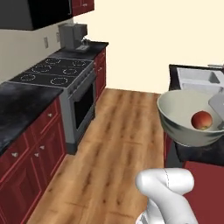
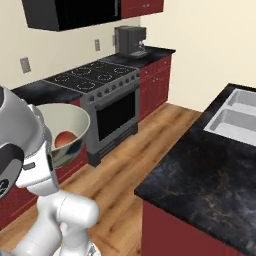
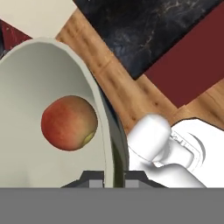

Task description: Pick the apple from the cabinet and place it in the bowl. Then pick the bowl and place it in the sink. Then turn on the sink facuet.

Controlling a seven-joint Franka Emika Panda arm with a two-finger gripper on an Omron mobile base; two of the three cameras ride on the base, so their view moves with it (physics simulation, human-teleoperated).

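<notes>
In the hand view, the apple lies inside the bowl. To its right, the gripper has its jaws clamped on the bowl's rim, holding it above the wooden floor, well apart from the sink.

The white arm rises from the base, bends at a round joint and reaches up and out. In the hand view the gripper sits low, its two dark fingertips close together. The jaws are pinched tight on the thin rim of the bowl, one inside and one outside. The bowl hangs in the air.
</notes>
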